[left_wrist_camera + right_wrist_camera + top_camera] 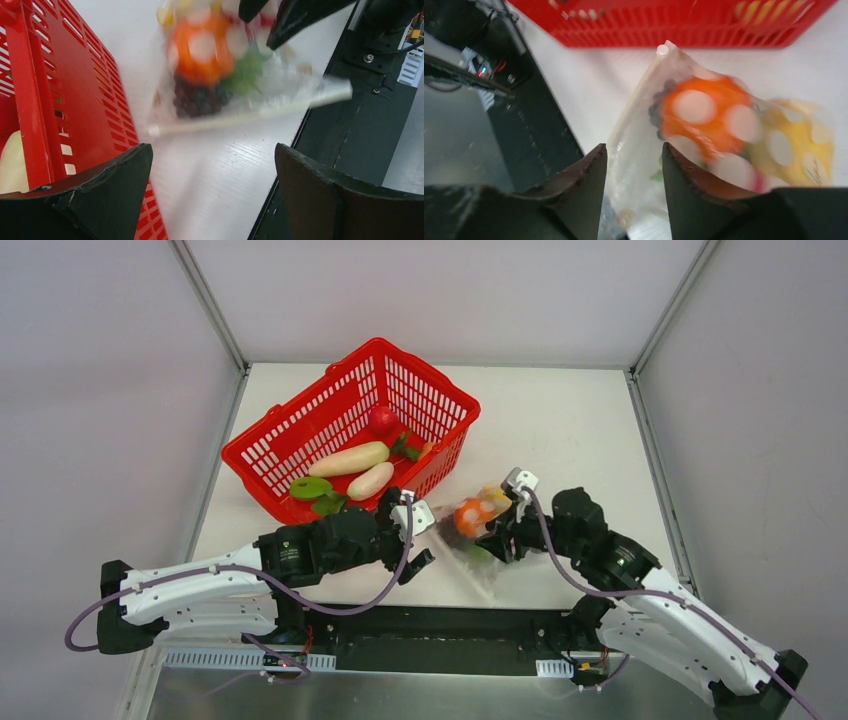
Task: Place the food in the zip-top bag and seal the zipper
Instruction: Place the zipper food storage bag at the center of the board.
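- The bag (462, 552) is soft, see-through plastic with white dots on it. It is in the air above the white table (570, 420), between the two grippers and just beside the near corner of the basket (300, 405).
- Inside the bag are a round orange toy (469, 516), a yellow toy (495, 498), a bumpy dark purple toy (197, 99) and a green toy (246, 72). They are packed close together and look blurry through the plastic.
- The zipper (325, 94) is a thin, straight, whitish strip along the edge of the bag that faces the left gripper. I cannot tell if it is pressed closed.
- The left gripper (212, 150) has its two black fingers spread wide apart. Nothing is between them. It is near the zipper edge but not touching it.
- The right gripper (634, 150) has its jaws part way apart. Thin clear plastic from the bag sits in the gap, and the fingers do not squeeze it.
- The basket is hard red plastic with many little slots. Two long, smooth white radishes (350, 460) lie in it, with a shiny round red toy (381, 420) beside them.
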You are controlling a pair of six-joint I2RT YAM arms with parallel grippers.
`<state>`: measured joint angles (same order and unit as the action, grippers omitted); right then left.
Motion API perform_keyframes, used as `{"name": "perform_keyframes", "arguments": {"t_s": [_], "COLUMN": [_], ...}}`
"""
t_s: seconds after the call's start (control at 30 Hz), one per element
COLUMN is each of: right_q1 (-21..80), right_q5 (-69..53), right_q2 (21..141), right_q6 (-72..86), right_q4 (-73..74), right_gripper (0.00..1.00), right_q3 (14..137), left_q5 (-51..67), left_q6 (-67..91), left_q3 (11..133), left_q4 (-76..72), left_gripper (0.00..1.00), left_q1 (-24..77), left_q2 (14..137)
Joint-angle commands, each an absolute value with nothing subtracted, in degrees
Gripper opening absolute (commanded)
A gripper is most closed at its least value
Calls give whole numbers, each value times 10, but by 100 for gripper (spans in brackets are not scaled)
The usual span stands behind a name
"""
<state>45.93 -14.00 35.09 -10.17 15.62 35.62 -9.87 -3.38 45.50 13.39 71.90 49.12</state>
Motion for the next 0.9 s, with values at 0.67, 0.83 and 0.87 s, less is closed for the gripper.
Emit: {"name": "perform_keyframes", "arguments": {"t_s": [0.67, 0.83, 0.87], "right_q1": [460, 460, 460], "right_q5": [-18, 65, 71], "right_q2": [467, 539, 544], "right_q6": [70, 94, 95], "right_q4": [255, 322, 333], "right_gripper": [76, 78, 78], "right_q3": [429, 465, 470], "left_q5": [-18, -8, -9], "left_q6": [17, 28, 30], "left_q3": [505, 532, 534], "left_q4": [94, 122, 126], "left_gripper": [99, 99, 99], "left_q1": [715, 715, 715], "left_q2": [517, 537, 539]}}
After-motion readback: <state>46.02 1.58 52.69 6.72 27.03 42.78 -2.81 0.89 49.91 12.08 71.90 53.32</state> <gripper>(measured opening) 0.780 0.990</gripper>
